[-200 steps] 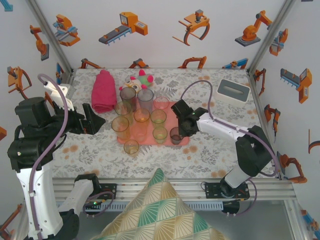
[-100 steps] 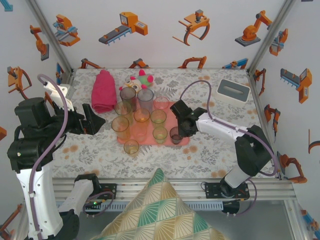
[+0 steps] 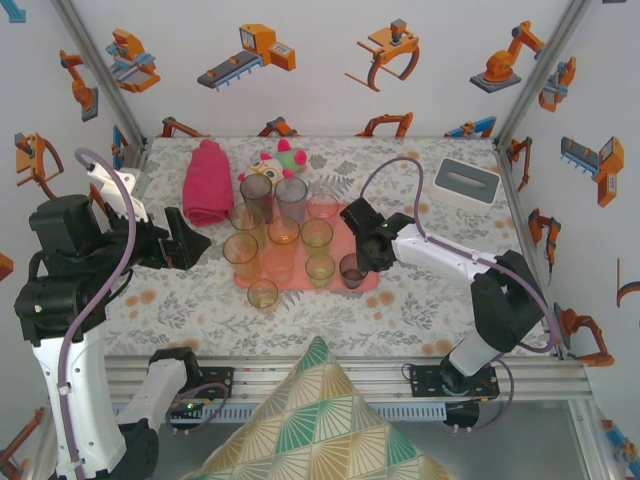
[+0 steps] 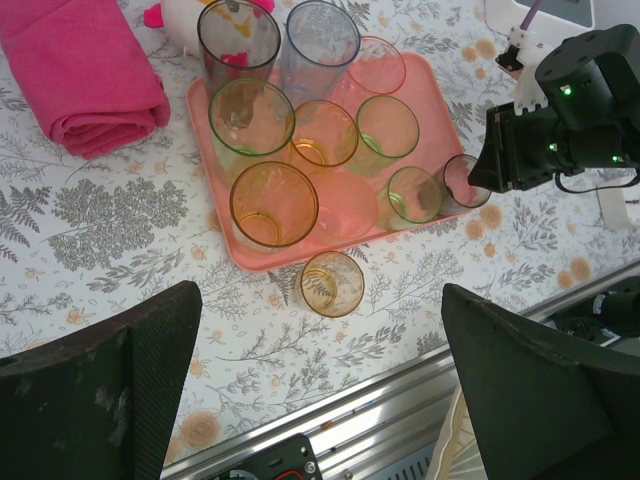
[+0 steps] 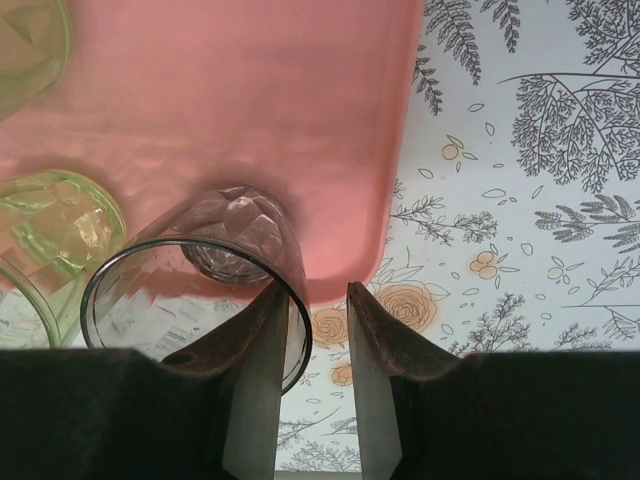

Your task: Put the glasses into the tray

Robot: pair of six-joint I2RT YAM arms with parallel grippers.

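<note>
The salmon-pink tray [image 3: 300, 277] [image 4: 430, 90] [image 5: 250, 80] lies mid-table with several glasses standing on it, tall ones at the back. A grey glass [image 3: 352, 270] [image 5: 200, 270] stands at the tray's near right corner. My right gripper [image 3: 362, 250] [image 5: 317, 292] hovers over its rim, open: one finger is inside the glass against its wall, the other stands clear outside. A short amber glass [image 3: 262, 294] [image 4: 332, 284] sits on the cloth just in front of the tray. My left gripper [image 3: 190, 240] [image 4: 320, 330] hangs wide open left of the tray, holding nothing.
A rolled magenta towel [image 3: 205, 182] and a plush toy [image 3: 280, 158] lie behind the tray. A white-rimmed grey box [image 3: 466, 180] sits at the back right. A patterned cushion [image 3: 320, 420] lies below the metal front rail [image 3: 330, 375].
My right gripper's jaws have spread apart, letting go of the grey glass's rim, and the hand shifted slightly left. The left arm has not moved.
</note>
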